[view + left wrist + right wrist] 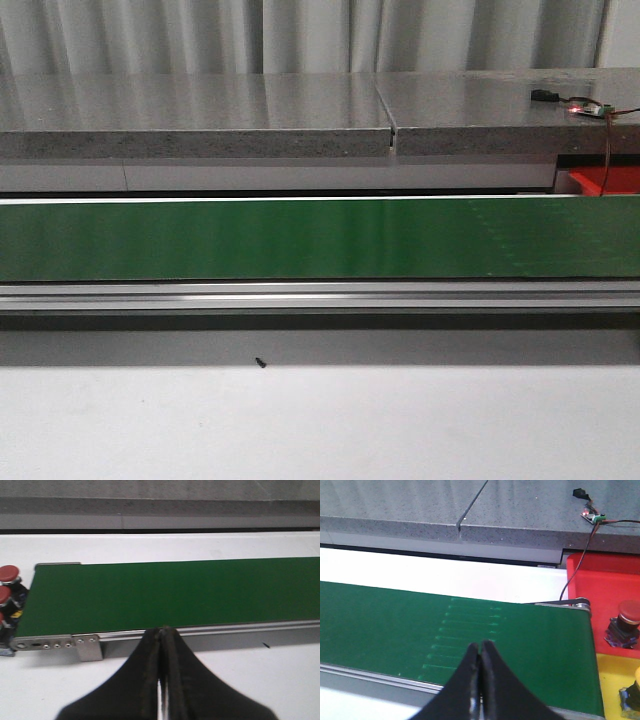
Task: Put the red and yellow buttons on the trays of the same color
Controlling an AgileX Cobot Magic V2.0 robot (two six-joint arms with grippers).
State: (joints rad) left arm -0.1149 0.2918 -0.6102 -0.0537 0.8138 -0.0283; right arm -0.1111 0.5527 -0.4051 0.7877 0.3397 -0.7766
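White tabletop point(320, 430) fills the foreground of the front view, with a grey stone-look counter point(190, 115) behind, split by a seam. Green conveyor belt point(320, 238) runs the full width between them, its surface bare in all three views, with an aluminium rail point(320, 296) along its near edge.

Red tray point(605, 587) sits past the belt's right end, toward the counter; only a corner of it shows in the front view point(608, 181). Yellow tray point(615, 672) lies just beside it on the nearer side, touching or nearly so. One red button point(626, 622) stands upright in the red tray, close to the border with the yellow one. Something with a yellow top point(632, 695) is at the yellow tray's edge (cut off by the frame, can't tell if it's a button).

At the belt's left end, a cluster of red-capped buttons point(9, 575) stands on the tabletop right by the roller, partly cut off.

Left gripper point(161, 632) hangs over the near rail, fingers point(150, 680) pressed together, holding nothing. Right gripper point(480, 646) sits over the belt, fingers point(465, 685) also together, empty.

Small circuit board point(592, 516) with a lit red LED lies on the counter, wire trailing down toward the red tray. Tiny dark speck point(260, 363) on the tabletop near the rail.
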